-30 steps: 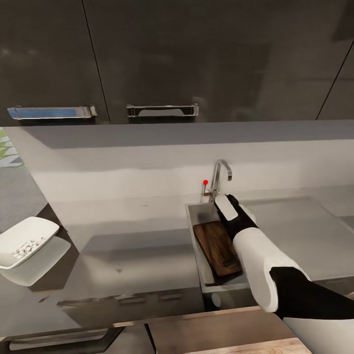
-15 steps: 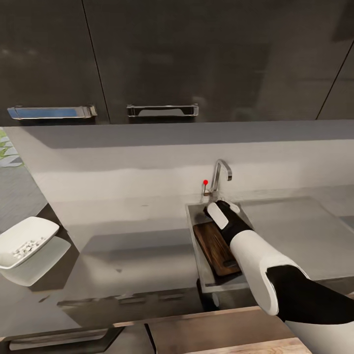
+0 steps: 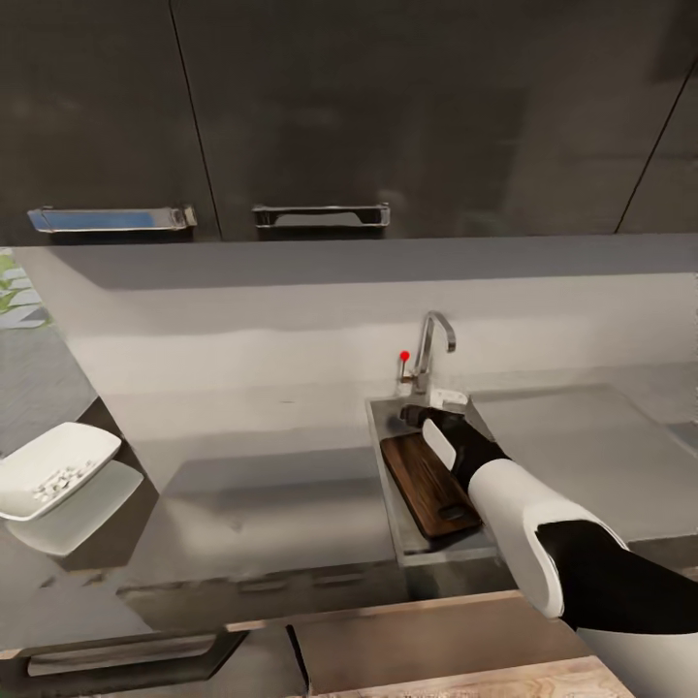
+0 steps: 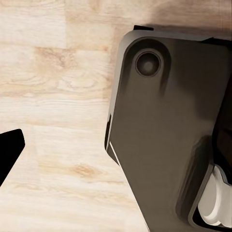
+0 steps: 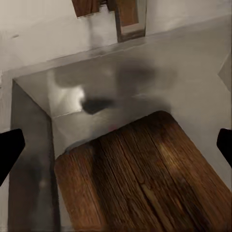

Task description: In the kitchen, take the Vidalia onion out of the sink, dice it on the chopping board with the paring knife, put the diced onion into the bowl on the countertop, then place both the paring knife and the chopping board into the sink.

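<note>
the right claw hangs over the far end of the sink, just in front of the faucet with its small red knob — its fingers sit wide apart at the two edges of the right wrist view, pinching nothing. under it the chopping board lies in the basin, one rounded end toward the faucet, the slot-handle end toward the robot. in the right wrist view the board covers the nearer part of the grey basin floor, with a dark drain spot beyond it. the left claw: one dark fingertip shows over light wood floor, too little to tell whether it is spread or closed. far to the left on the grey surface — well apart from the sink — sits the white bowl with pale diced bits inside. dark cabinets with chrome handles hang above.
</note>
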Robot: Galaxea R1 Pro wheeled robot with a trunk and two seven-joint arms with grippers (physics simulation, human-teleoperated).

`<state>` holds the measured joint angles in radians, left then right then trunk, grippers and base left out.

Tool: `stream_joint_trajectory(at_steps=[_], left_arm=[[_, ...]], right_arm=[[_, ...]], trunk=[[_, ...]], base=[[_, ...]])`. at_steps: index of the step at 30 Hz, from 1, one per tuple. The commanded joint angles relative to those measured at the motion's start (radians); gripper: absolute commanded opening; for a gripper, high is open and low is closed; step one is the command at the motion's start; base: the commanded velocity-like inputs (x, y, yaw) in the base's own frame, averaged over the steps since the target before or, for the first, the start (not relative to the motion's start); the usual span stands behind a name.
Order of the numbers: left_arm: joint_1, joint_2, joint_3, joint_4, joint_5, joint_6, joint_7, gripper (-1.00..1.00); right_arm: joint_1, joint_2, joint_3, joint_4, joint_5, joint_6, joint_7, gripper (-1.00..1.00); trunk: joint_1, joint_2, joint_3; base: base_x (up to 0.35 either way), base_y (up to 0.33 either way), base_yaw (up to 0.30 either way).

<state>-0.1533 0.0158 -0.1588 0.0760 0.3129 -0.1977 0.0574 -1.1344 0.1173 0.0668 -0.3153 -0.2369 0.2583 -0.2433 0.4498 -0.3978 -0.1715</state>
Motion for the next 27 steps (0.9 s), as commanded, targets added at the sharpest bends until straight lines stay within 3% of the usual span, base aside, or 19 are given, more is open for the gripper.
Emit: stream_joint_trajectory(at_steps=[1, 13, 18, 22, 27], left_arm=[[-0.002, 0.0, -0.008, 0.004, 0.006, -0.008, 0.001, 1.0], [-0.002, 0.0, -0.008, 0.005, 0.006, -0.017, 0.001, 1.0], [-0.002, 0.0, -0.008, 0.004, 0.006, -0.017, 0.001, 1.0], [-0.002, -0.002, -0.008, 0.004, 0.006, -0.017, 0.001, 1.0], [-0.002, -0.002, -0.008, 0.005, 0.006, -0.017, 0.001, 1.0]], right_arm=[[-0.001, -0.002, 0.007, 0.02, 0.006, -0.031, 0.019, 1.0], [-0.001, -0.024, 0.008, 0.035, 0.102, -0.075, 0.099, 1.0], [-0.001, -0.025, 0.015, -0.031, 0.133, -0.088, 0.149, 1.0], [-0.001, -0.026, 0.017, -0.039, 0.178, -0.169, 0.154, 1.0], [-0.001, -0.027, 0.018, -0.034, 0.194, -0.225, 0.154, 1.0]], trunk=[[0.0, -0.002, -0.002], [0.0, -0.002, -0.002], [0.0, -0.002, -0.002], [0.0, -0.002, -0.002], [0.0, -0.002, -0.002]], base=[[-0.232, 0.0, 0.0], [-0.317, 0.0, 0.0], [-0.334, 0.0, 0.0], [-0.334, 0.0, 0.0], [-0.335, 0.0, 0.0]])
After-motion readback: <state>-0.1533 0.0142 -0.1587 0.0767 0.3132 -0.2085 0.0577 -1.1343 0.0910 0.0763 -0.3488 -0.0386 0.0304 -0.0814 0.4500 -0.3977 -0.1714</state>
